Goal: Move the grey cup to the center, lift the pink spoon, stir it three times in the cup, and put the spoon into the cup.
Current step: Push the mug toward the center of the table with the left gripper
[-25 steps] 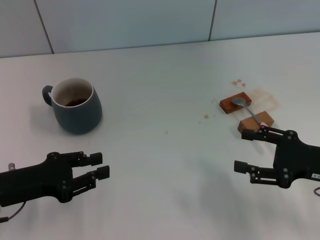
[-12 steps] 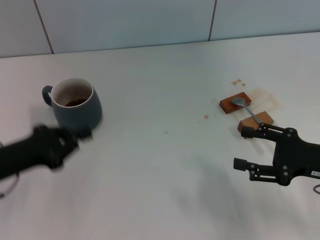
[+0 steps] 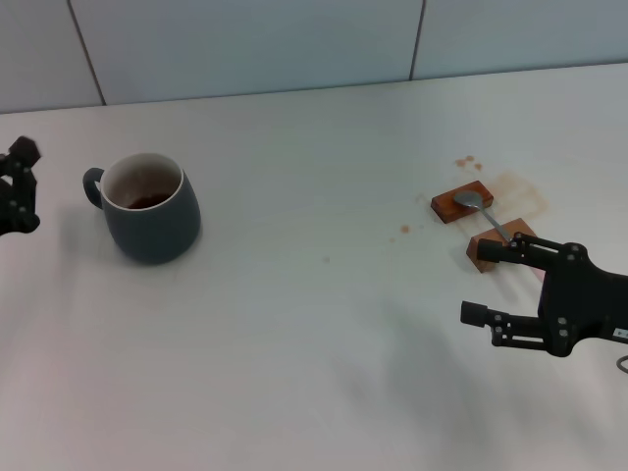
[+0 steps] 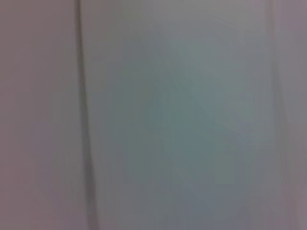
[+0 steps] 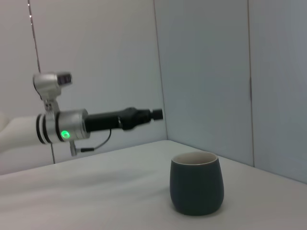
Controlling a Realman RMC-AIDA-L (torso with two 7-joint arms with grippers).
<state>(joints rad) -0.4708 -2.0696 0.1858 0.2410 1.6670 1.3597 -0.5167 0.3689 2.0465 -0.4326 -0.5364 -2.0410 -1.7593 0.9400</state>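
Note:
The grey cup (image 3: 149, 208) stands upright at the left of the white table, its handle pointing left, with brown stains inside. It also shows in the right wrist view (image 5: 196, 189). The pink spoon (image 3: 481, 209) lies across two brown wooden blocks at the right, silver bowl on the far block; its pink handle is mostly hidden under my right gripper. My right gripper (image 3: 481, 282) is open and empty, just in front of the near block. My left gripper (image 3: 17, 186) is at the left edge, left of the cup's handle, apart from it. It also shows in the right wrist view (image 5: 144, 115).
The far wooden block (image 3: 453, 207) and the near wooden block (image 3: 491, 245) lie at the right, with brown spill stains (image 3: 520, 189) around them. A tiled wall (image 3: 294, 39) runs behind the table. The left wrist view shows only a blurred wall.
My left arm has swung from the front left of the table back to the left edge beside the cup's handle. The right gripper has barely moved. Cup and spoon have not moved.

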